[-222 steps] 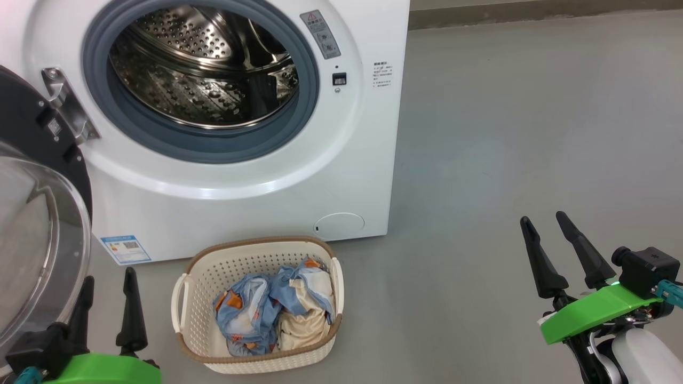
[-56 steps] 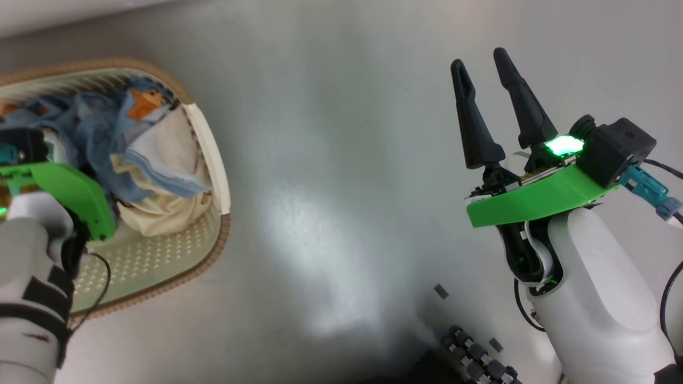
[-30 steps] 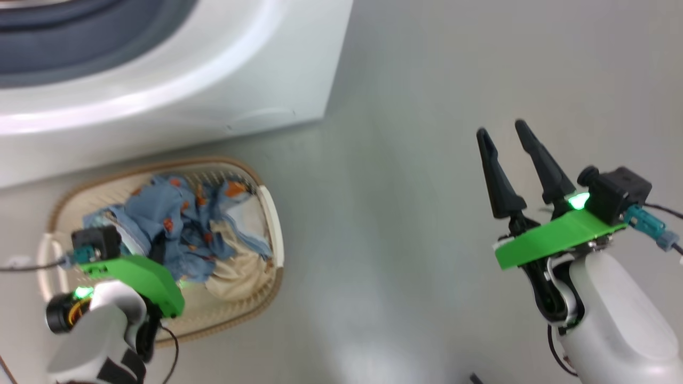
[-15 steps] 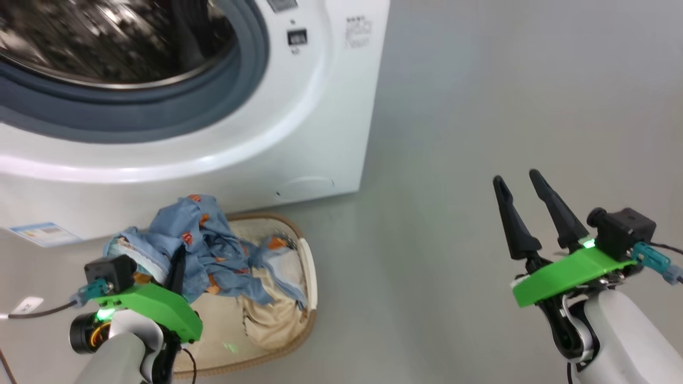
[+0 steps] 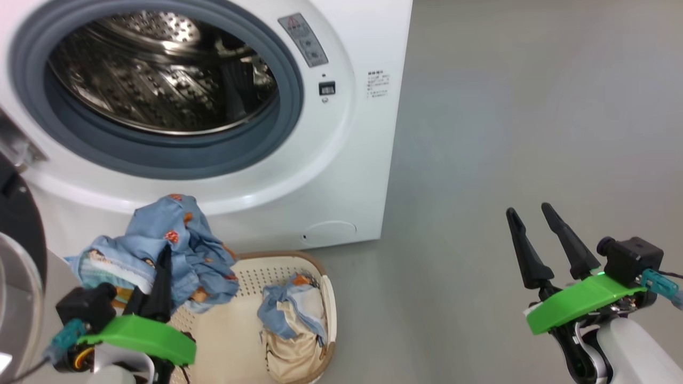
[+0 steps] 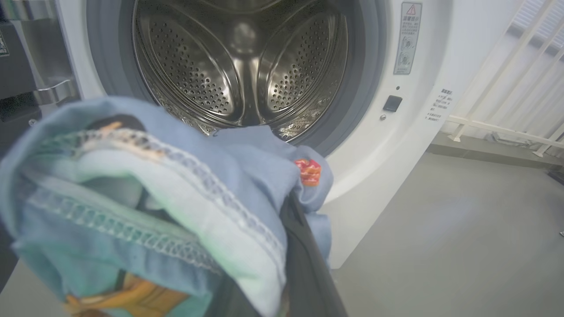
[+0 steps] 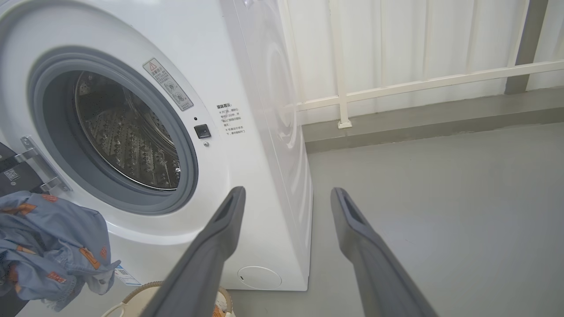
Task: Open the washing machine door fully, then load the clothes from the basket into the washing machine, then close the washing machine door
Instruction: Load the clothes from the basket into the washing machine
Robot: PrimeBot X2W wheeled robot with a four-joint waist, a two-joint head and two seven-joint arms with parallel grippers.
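Clothes bunch up crumpled, light blue with orange cartoon prints.

The left gripper is largely wrapped by the hanging clothes, and one dark finger is left exposed. In the left wrist view the cloth is blurred. The washing machine door is cut off at the left edge. The basket is partly covered by cloth and cropped below. The print on the warning label cannot be read.
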